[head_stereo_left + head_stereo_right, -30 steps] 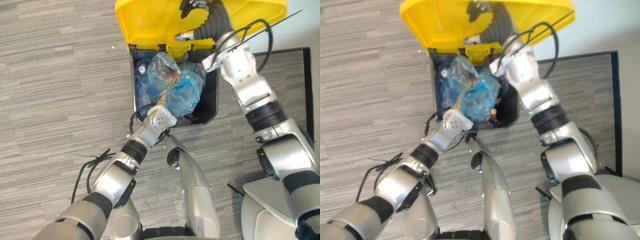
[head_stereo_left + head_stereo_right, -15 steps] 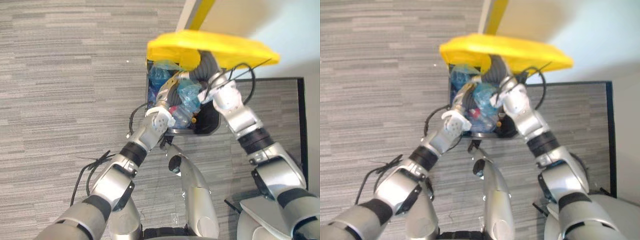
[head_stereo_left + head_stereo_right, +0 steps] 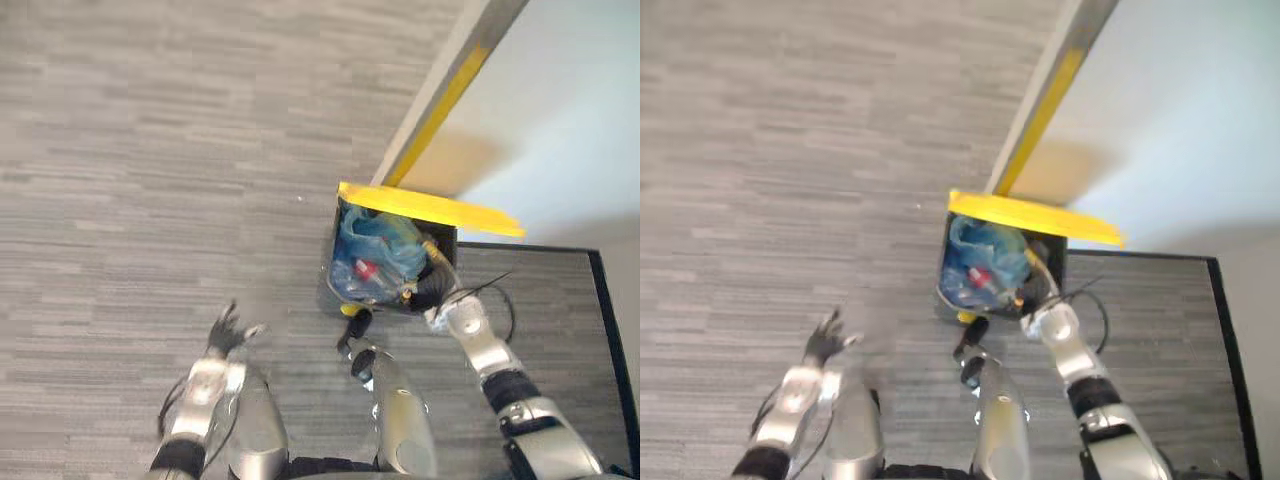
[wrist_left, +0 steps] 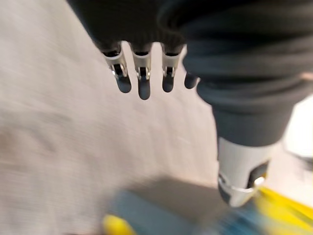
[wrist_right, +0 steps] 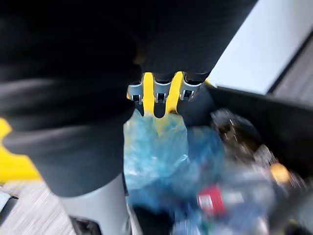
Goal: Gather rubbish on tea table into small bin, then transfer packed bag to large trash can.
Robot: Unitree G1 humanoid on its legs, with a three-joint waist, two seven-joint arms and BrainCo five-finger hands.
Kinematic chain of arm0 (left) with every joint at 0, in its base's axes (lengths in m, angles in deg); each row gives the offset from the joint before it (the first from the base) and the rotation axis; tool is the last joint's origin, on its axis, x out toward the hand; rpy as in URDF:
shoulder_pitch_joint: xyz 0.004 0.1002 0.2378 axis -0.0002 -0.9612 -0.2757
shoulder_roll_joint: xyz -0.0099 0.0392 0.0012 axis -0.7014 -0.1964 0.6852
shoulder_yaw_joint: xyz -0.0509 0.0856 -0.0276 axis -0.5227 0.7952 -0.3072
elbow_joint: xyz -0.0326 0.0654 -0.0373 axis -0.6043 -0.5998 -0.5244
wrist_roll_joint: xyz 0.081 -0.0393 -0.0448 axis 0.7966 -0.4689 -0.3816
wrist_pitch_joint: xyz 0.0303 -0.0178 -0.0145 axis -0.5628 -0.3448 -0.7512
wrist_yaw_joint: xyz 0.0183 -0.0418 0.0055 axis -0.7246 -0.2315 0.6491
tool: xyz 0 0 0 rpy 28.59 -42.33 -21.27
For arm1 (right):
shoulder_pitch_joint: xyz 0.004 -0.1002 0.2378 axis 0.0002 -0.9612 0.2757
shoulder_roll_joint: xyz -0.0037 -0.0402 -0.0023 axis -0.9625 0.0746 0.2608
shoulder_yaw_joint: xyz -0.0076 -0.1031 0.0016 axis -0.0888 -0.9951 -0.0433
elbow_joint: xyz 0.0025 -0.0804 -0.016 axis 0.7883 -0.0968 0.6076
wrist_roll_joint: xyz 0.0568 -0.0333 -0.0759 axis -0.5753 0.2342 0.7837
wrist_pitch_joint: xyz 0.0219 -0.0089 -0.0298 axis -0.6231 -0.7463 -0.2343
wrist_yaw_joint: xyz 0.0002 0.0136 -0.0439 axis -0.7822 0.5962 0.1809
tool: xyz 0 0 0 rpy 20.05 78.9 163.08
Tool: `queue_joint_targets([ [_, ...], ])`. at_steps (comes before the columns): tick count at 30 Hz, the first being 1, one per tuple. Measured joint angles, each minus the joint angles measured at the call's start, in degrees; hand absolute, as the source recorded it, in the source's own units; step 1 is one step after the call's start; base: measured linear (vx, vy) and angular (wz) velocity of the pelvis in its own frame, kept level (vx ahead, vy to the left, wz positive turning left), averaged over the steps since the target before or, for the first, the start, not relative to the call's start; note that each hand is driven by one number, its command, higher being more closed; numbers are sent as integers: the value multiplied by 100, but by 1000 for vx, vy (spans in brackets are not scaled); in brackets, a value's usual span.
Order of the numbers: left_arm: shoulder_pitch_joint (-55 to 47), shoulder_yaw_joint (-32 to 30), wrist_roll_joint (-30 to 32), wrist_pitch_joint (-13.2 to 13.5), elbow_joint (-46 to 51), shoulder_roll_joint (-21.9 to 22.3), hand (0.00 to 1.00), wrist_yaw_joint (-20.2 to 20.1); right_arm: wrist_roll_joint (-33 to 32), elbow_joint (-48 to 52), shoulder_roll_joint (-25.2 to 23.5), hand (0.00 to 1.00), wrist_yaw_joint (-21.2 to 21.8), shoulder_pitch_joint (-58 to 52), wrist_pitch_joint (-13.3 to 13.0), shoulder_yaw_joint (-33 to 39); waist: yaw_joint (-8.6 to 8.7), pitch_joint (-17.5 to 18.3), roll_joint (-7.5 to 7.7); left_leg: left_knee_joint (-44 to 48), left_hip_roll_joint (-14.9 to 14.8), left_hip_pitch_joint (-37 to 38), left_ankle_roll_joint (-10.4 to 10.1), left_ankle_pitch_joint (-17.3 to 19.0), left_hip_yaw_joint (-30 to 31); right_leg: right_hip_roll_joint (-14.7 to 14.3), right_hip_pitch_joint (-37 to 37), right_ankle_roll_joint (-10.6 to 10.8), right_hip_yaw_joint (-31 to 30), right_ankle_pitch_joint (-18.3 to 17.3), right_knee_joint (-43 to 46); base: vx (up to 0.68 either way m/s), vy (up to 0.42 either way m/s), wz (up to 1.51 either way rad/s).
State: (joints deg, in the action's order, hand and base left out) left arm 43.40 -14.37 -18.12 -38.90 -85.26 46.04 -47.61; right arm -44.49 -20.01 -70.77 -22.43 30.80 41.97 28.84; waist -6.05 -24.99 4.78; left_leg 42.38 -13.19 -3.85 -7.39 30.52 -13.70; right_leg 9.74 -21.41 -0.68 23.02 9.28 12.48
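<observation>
The blue bag (image 3: 375, 240) lay inside the large trash can (image 3: 331, 275) beneath its tilted yellow lid (image 3: 430, 207), the right hand (image 5: 159, 98) straight-fingered just above it, the left hand (image 3: 228, 330) spread over open carpet (image 3: 150, 150), well apart.

On the left hand (image 4: 143, 73), silver fingers end in dark tips below a dark ribbed cover. The right hand (image 5: 159, 95), at the trash can (image 3: 332, 280), is finished alike. The left arm (image 3: 205, 388) and right arm (image 3: 478, 345) have smooth silver-grey shells with black bands.

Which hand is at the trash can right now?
The right hand, at the rim of the trash can above the blue bag; the left hand is off over the carpet, fingers straight.
</observation>
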Motion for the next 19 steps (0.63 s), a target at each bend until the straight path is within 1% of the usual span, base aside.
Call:
queue_joint_targets([
  [1, -59, -82, 36, -20, -165, 27, 0, -6, 0, 89, -72, 0, 10, -191, -7, 60, 18, 62, -10, -40, 22, 34, 4, -25, -33, 2, 18, 153, -49, -114, -52, -217, 120, -33],
  [2, -185, -218, 63, -87, -442, 118, 0, -3, 0, 268, -247, 0, 46, -551, -6, 171, 76, 164, -19, -338, -19, 167, 102, -221, -224, 50, -122, 451, -259, -500, 308, -226, 56, -25],
  [3, -327, -344, 90, -114, -612, 161, 0, -8, 3, 284, -340, 0, 85, -801, -18, 164, 183, 298, 11, -575, 5, 227, 98, -377, -316, 65, -356, 216, -501, -534, 1012, -208, 3, -15],
  [4, -534, -543, 97, -168, -844, 240, 0, -1, 4, 278, -463, 0, 151, -1214, -18, 177, 376, 560, 8, -963, 15, 275, 75, -591, -314, 42, -541, -28, -660, -774, 2220, -105, -44, 3],
  [5, -614, -574, 95, -201, -896, 254, 0, 4, 4, 277, -504, 0, 157, -1380, -17, 181, 411, 618, -5, -1144, 22, 338, 83, -655, -298, 28, -509, -42, -691, -986, 2641, 16, -79, 18],
  [6, -755, -620, 58, -245, -928, 285, 0, 47, 6, 279, -602, 0, 176, -1820, -22, 246, 550, 733, 95, -1456, 71, 518, 34, -803, -266, -16, -204, 21, -838, -1332, 3294, 105, -118, 17],
  [7, -746, -634, 53, -269, -924, 305, 0, 48, 5, 283, -837, 0, 182, -2275, -48, 523, 599, 860, 227, -1450, 127, 476, -25, -794, -208, -224, 131, 210, -1027, -1752, 2814, 97, -112, 10],
  [8, -728, -674, 72, -278, -927, 329, 0, 35, 5, 262, -943, 0, 179, -2405, -48, 643, 595, 876, 191, -1472, 120, 447, -18, -802, -155, -351, 278, 281, -1053, -1819, 2468, 40, -82, -38],
  [9, -758, -719, 65, -294, -934, 467, 0, 30, 4, 220, -1089, 0, 169, -2623, -32, 850, 509, 1028, 32, -1842, -15, 408, 87, -1024, -154, -685, 501, 265, -1106, -1870, 1677, -8, -103, -48],
  [10, -754, -838, 111, -294, -923, 501, 0, 44, 5, 192, -1220, 0, 142, -2838, -63, 907, 615, 1081, 20, -2008, -27, 477, -84, -1234, -297, -523, 496, 90, -1065, -2134, 2597, 18, -99, -45],
  [11, -740, -871, 108, -314, -926, 500, 0, 48, -19, 54, -1298, 0, 130, -2922, -75, 948, 622, 1115, 63, -2055, 84, 543, -105, -1257, -328, -448, 663, 173, -1109, -2294, 2508, 48, -85, -29],
  [12, -732, -918, 99, -330, -902, 514, 0, 54, -6, -147, -1390, 0, 117, -2912, -98, 1104, 604, 1208, 117, -2163, 157, 615, -108, -1295, -384, -532, 874, 80, -1175, -2479, 2021, 0, -52, -49],
  [13, -727, -980, 95, -341, -976, 615, 0, 65, -15, -473, -1365, 0, 103, -2784, -90, 1189, 549, 1339, -28, -2226, 78, 572, -127, -1306, -530, -671, 982, -156, -1173, -2392, 1571, -49, -23, -74],
  [14, -676, -1014, 85, -337, -1049, 753, 0, 76, -17, -1053, -1319, 0, 47, -2538, -76, 1328, 546, 1586, -213, -2500, 52, 593, 36, -1413, -594, -870, 1105, -193, -1240, -2020, 940, -64, -9, -58],
  [15, -633, -1021, 44, -332, -1081, 823, 0, 88, -24, -1551, -1315, 0, 2, -2304, -50, 1507, 558, 1742, -277, -2818, 134, 646, 166, -1553, -600, -909, 1159, -164, -1301, -1825, 620, -46, 54, -33],
  [17, -471, -969, 21, -330, -1168, 938, 0, 148, -43, -2042, -1271, 0, -58, -2017, 66, 1707, 566, 1803, -330, -3155, 254, 764, 135, -1746, -612, -908, 1273, -142, -1369, -1630, 309, -54, 63, -4],
  [18, -405, -902, 20, -329, -1224, 1046, 0, 161, -91, -2199, -1248, 0, -92, -1947, 144, 1761, 559, 1813, -358, -3245, 292, 809, 139, -1802, -603, -902, 1366, -123, -1382, -1506, 108, -74, 82, -1],
  [19, -395, -872, 20, -329, -1240, 1083, 0, 163, -137, -2239, -1239, 0, -100, -1931, 162, 1765, 558, 1828, -367, -3257, 303, 806, 126, -1812, -603, -899, 1385, -107, -1389, -1465, 44, -51, 56, -2],
])
